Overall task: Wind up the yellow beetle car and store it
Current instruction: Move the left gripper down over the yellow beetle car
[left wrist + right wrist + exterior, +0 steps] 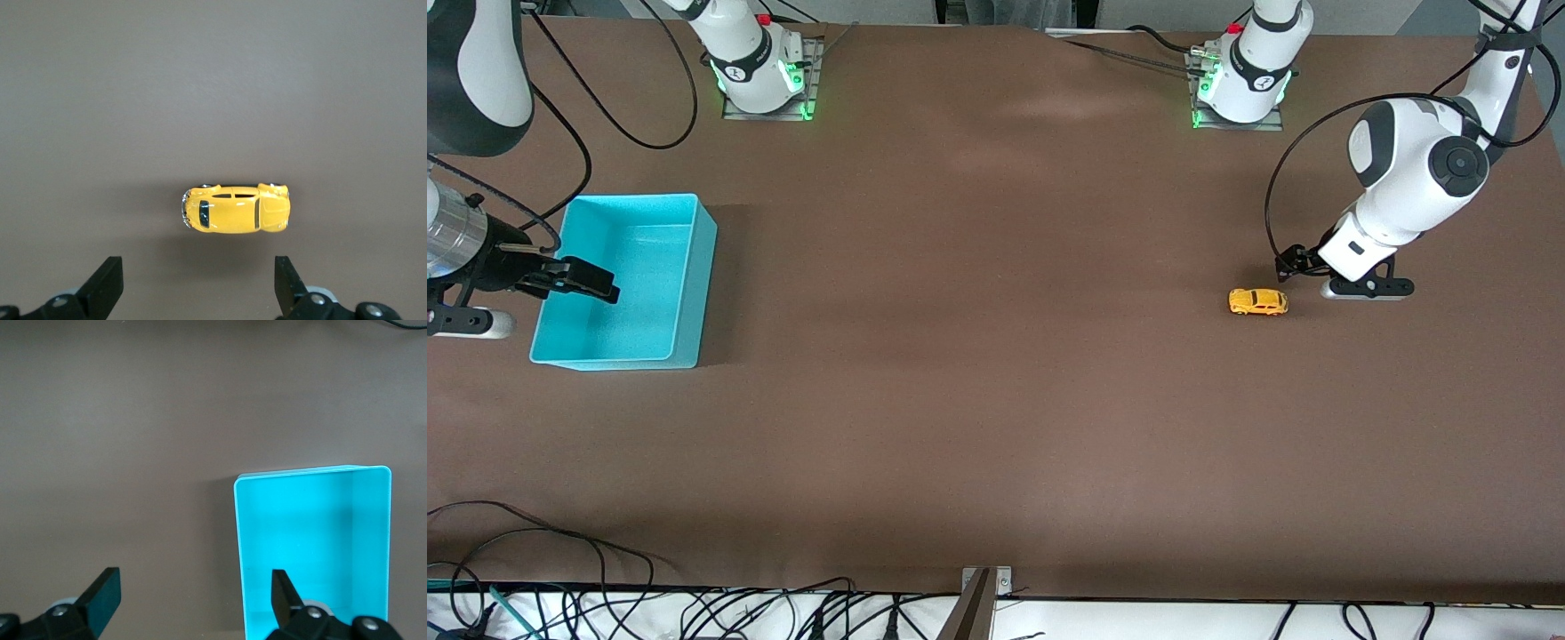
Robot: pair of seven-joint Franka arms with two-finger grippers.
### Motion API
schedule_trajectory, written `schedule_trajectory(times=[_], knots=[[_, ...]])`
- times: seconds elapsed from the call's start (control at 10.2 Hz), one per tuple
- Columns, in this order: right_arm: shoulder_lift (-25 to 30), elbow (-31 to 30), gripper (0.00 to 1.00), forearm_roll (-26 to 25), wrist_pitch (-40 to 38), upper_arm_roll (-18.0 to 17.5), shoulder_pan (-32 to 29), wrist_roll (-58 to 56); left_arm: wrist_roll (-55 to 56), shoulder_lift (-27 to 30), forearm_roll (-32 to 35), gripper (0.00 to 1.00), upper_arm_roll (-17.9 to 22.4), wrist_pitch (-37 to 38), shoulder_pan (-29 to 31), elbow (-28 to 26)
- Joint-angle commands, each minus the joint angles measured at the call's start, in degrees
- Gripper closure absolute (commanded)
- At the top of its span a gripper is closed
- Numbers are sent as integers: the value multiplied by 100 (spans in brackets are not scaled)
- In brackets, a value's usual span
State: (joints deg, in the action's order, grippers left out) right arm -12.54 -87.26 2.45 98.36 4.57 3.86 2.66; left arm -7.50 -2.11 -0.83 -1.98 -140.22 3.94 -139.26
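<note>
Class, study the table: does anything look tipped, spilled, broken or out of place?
Nothing stands out. The yellow beetle car sits upright on its wheels on the table, and the turquoise bin stands level and empty.

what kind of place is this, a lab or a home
Most likely a robotics lab: two arm bases bolted to a brown table, loose cables along its edge, and only a toy car and bin.

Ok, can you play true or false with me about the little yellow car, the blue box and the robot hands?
1. The tiny yellow beetle car sits on the brown table. True.
2. The turquoise plastic bin holds the car. False: nothing shows inside it.
3. The left gripper is open, with the car lying free on the table. True.
4. The right gripper grips the car. False: it is open near the bin.
</note>
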Motion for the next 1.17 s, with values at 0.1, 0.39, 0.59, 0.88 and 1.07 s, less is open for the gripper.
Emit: schedule_trajectory(times=[0.1, 0.39, 0.59, 0.88, 1.07], knots=[[15, -28, 0, 115, 43, -8, -26, -11, -1696, 88, -75, 0, -4, -67, -59, -180], [15, -28, 0, 115, 43, -8, -26, -11, -4202, -44, -154, 0, -4, -85, -121, -180], [15, -28, 0, 115, 43, -8, -26, -11, -5195, -245, -137, 0, -4, -111, -209, -171], [15, -28, 0, 115, 43, -8, -26, -11, -6848, -448, -93, 1, -4, -558, -270, -180], [15, -28, 0, 115, 43, -8, -34, -11, -7508, -755, -119, 1, -4, -1014, -271, -171]])
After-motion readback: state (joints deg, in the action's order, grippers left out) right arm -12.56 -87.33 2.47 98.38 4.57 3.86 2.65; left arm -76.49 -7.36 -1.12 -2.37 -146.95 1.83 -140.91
